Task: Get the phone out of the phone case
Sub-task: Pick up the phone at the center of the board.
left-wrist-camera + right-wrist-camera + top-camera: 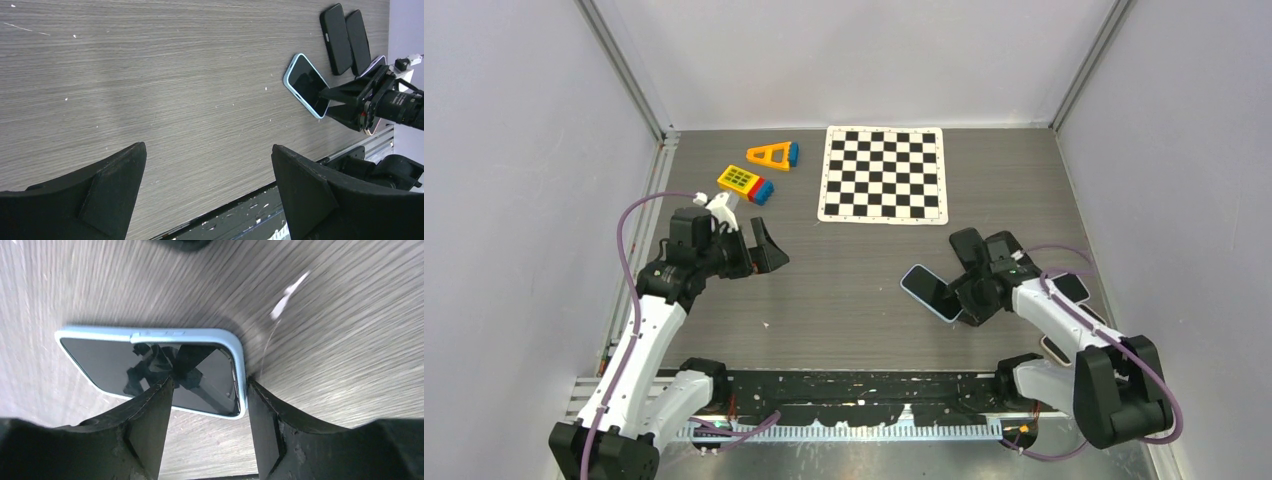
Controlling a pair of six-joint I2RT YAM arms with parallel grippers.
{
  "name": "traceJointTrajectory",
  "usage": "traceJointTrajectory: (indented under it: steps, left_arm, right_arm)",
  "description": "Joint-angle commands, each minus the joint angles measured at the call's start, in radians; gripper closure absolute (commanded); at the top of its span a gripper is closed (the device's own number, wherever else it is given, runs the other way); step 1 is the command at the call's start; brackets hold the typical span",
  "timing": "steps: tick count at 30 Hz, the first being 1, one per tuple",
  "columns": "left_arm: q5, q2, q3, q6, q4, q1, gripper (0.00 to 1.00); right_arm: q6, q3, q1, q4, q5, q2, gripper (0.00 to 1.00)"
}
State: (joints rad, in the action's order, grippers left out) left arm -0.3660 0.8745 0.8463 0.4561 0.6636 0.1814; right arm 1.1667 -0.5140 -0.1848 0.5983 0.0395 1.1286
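A black-screened phone (931, 292) in a light blue case (180, 333) lies flat on the wooden table, right of centre. It also shows in the left wrist view (306, 83). My right gripper (965, 302) is low over the phone's near end with its jaws apart. In the right wrist view (210, 382) one fingertip (162, 390) rests over the screen (110, 362) and the other fingertip (257, 392) sits against the outside of the case's short end. My left gripper (764, 250) is open and empty above the table's left side, and its own view (207, 150) shows bare table between the fingers.
Two black phones (336, 39) (358, 41) lie side by side behind the cased phone. More phones (1069, 287) lie under the right arm. A checkerboard mat (884, 172) is at the back. A yellow toy block (742, 181) and an orange triangle (770, 154) are at back left.
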Motion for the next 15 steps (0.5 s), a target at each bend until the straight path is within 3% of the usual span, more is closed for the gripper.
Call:
traceJointTrajectory:
  steps: [1,4,6,10,11,15]
  left_arm:
    - [0.007,-0.004,0.028,-0.011,-0.012,0.002,0.0]
    - [0.017,-0.006,0.03,-0.011,-0.01,0.002,0.0]
    - [0.021,-0.009,0.03,-0.013,-0.009,0.001,0.0]
    - [0.022,-0.003,0.032,-0.013,-0.009,0.001,0.0]
    - [0.022,-0.002,0.033,-0.014,-0.008,0.001,0.0]
    - [0.026,-0.01,0.034,-0.015,-0.001,0.001,0.0]
  right_arm:
    - [0.075,-0.056,-0.141,0.038,-0.126,0.004,0.37]
    - [-0.06,-0.135,-0.166,0.137,-0.288,0.028,0.26]
    - [-0.219,-0.187,-0.166,0.17,-0.32,0.022,0.19]
    - [-0.415,-0.249,-0.166,0.12,-0.264,0.011,0.15]
    - [-0.439,-0.254,-0.166,0.105,-0.252,0.013,0.08]
    - [-0.553,-0.238,-0.167,0.001,-0.166,0.071,0.06]
